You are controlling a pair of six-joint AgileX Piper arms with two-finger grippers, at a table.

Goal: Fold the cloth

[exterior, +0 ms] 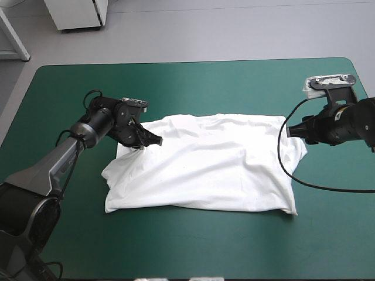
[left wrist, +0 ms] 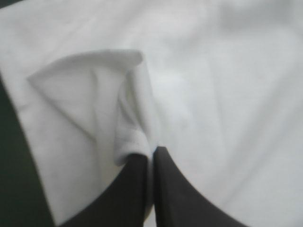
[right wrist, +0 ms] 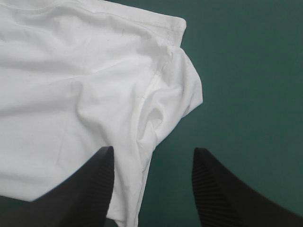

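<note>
The white T-shirt [exterior: 205,167] lies spread in a rough rectangle on the middle of the teal-green cover [exterior: 193,82]. At its far left corner my left gripper [exterior: 153,140] is shut on a raised fold of the T-shirt. In the left wrist view that pinched flap of T-shirt [left wrist: 128,104] rises from between the closed tips of the left gripper [left wrist: 152,150]. My right gripper [exterior: 291,130] hovers open at the shirt's right edge. In the right wrist view the right gripper [right wrist: 153,150] has one finger over the T-shirt [right wrist: 71,85] and the other over the bare cover [right wrist: 246,71].
Bare teal-green cover surrounds the shirt on all sides, widest toward the left edge and the right edge. A bunched sleeve [right wrist: 182,90] sticks out just ahead of the right gripper.
</note>
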